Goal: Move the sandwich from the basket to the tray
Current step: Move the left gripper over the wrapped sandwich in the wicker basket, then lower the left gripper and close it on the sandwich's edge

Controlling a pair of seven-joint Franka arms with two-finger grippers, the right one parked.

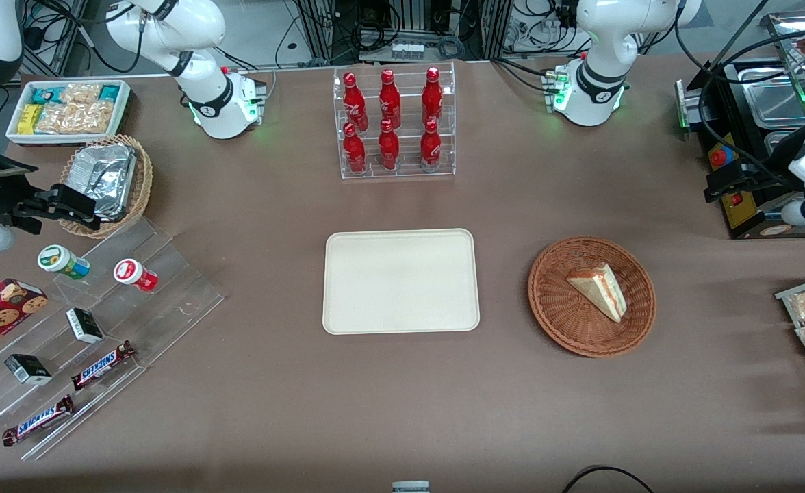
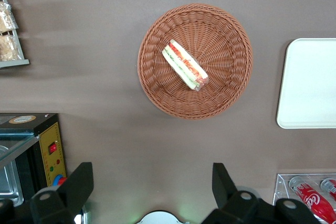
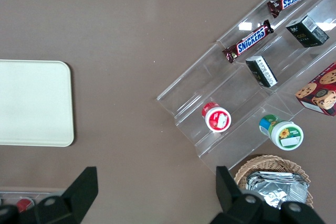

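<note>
Brown-covered table (image 1: 402, 411), cables above

The sandwich (image 1: 599, 290) is contained in the basket (image 1: 557, 301), which is set on the desk (image 1: 402, 404) beside the tray (image 1: 400, 281), toward the working arm's end. The bottle rack (image 1: 394, 123) is placed farther from the front camera than the tray. The claw (image 2: 152, 182) is held open high above the desk, near the basket.

Even, bright overhead light, soft faint shadows, sharp focus, no glare or blur.
</note>
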